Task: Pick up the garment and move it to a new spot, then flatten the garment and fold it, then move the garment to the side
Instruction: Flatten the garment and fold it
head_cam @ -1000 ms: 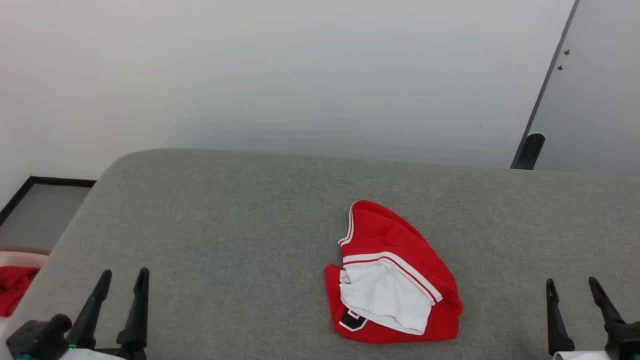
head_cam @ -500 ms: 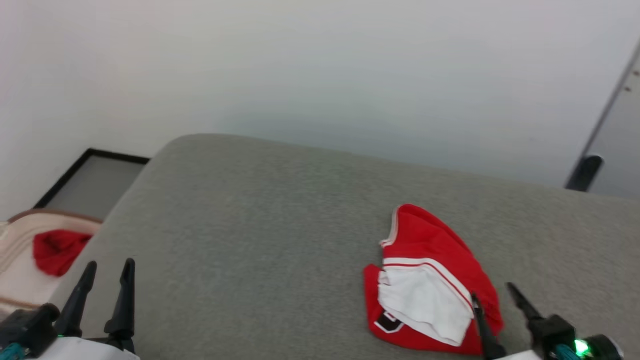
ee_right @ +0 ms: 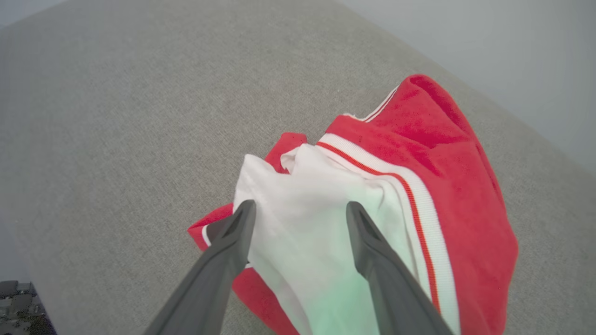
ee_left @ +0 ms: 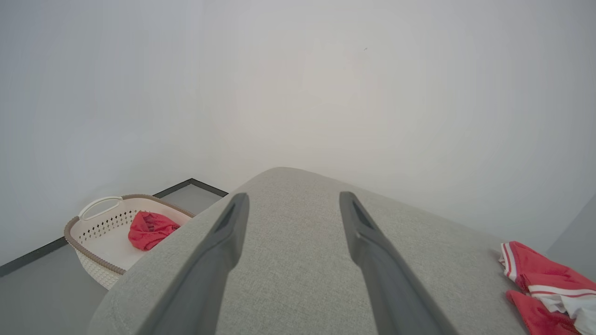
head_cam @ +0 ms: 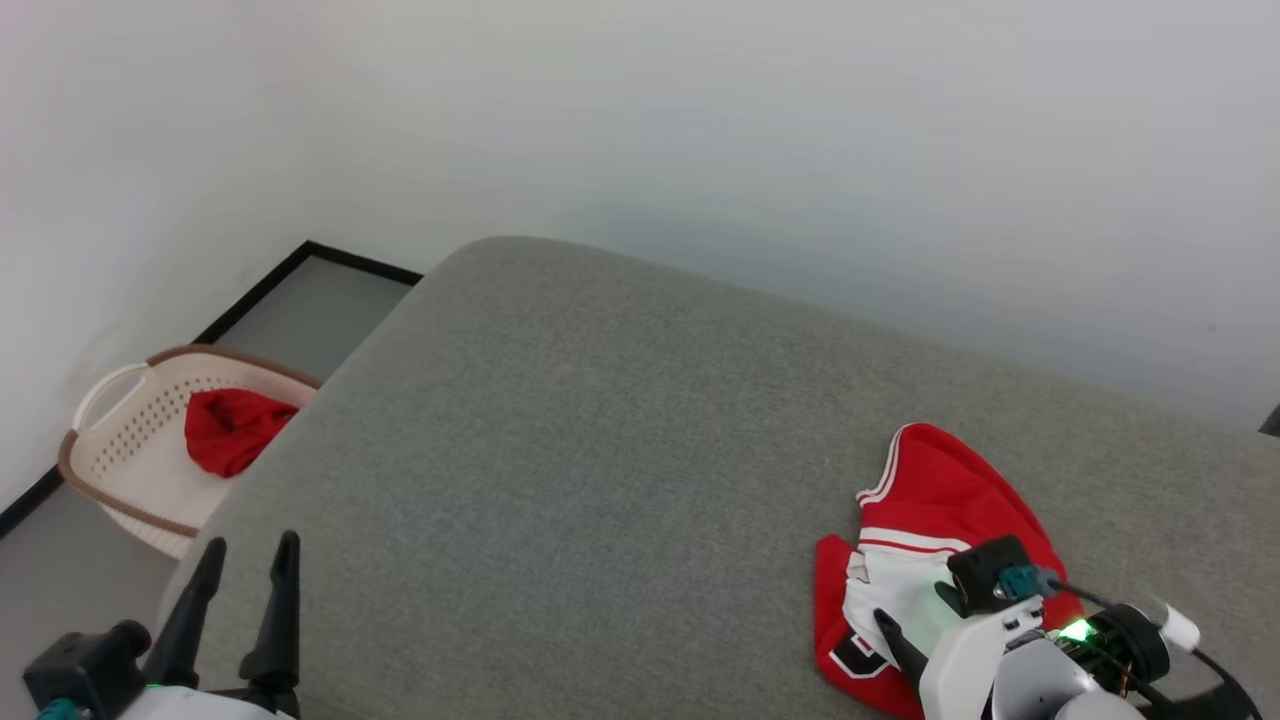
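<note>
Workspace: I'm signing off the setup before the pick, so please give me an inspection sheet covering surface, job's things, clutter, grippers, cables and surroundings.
Surface: grey padded top, bare apart from the garment.
Job's things: garment lies crumpled near the right end, white sleeve on top, not yet lifted.
Clutter: nothing seen on the top.
Grippers: left gripper open, over bare top at the left. Right gripper open, fingers astride the white sleeve; contact cannot be told.
Cables: black cable runs along the right wrist, clear of the garment.
Surroundings: basket on the floor at the left, holding a red cloth; plain wall behind.
</note>
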Tool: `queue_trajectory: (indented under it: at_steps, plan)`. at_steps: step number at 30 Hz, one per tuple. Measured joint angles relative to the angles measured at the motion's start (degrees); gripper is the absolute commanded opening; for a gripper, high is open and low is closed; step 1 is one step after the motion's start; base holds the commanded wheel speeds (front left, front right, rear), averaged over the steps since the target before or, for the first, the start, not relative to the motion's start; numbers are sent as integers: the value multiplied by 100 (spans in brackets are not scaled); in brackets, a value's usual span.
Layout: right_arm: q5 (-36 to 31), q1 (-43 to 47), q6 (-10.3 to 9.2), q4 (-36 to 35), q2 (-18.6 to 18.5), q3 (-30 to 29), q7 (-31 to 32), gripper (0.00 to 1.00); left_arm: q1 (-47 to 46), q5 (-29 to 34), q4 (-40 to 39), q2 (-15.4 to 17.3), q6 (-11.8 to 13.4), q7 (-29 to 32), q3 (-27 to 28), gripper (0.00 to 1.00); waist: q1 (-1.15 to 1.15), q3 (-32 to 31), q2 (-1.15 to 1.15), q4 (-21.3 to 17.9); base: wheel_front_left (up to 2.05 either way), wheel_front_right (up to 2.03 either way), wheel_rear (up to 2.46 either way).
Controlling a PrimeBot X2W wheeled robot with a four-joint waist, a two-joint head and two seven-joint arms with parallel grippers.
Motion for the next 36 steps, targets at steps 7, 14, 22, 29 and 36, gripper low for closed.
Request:
queue_trajectory:
  at_steps: [7,14,22,29,36]
  plan:
    - [254,-330,0,162,-156,245,1317,100,-10,-51,5,-162,21,-1,-33,100,0,162,0,107,0,0,0]
    - [242,-525,0,248,-177,364,1624,97,-132,-104,99,-294,20,-4,-89,100,0,327,0,164,0,0,0]
    - [330,-638,0,334,-185,374,1518,0,-187,-179,186,-323,13,-4,-91,100,0,362,0,178,0,0,0]
    - [547,-648,0,52,-307,-5,1534,0,-198,-205,249,-314,-4,-4,-104,100,0,306,0,135,0,0,0]
    - [746,-367,0,-500,-461,-678,1812,0,-247,-213,350,-252,-8,-4,-229,100,0,198,0,49,0,0,0]
